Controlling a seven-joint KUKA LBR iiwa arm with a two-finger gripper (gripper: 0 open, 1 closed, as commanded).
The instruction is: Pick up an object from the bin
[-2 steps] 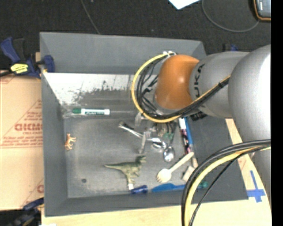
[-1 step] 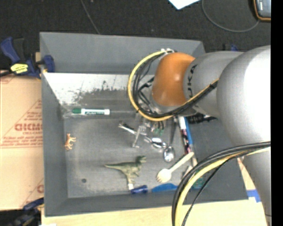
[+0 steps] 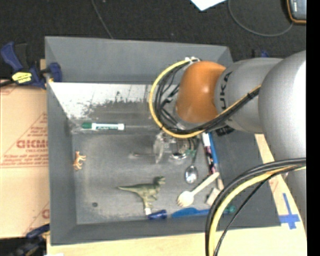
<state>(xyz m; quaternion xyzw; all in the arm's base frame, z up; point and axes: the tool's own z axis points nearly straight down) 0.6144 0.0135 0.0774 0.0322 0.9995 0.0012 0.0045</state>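
Note:
My gripper (image 3: pixel 163 147) hangs below the orange cover, low over the bin floor right of the middle. Just to its lower right lies a small metal spoon (image 3: pixel 191 174), bowl up. A white plastic fork (image 3: pixel 195 192) lies slanted beyond the spoon, towards the bin's right front corner. A blue and red pen (image 3: pixel 209 154) runs along the right wall beside the gripper. A green toy dinosaur (image 3: pixel 144 188) stands on the floor to the gripper's lower left, apart from it.
A white marker with a green cap (image 3: pixel 102 126) lies at the foot of the back wall on the left. A tiny orange toy animal (image 3: pixel 79 159) sits by the left wall. A blue pen (image 3: pixel 177 213) lies along the front wall. The arm covers the bin's right rear.

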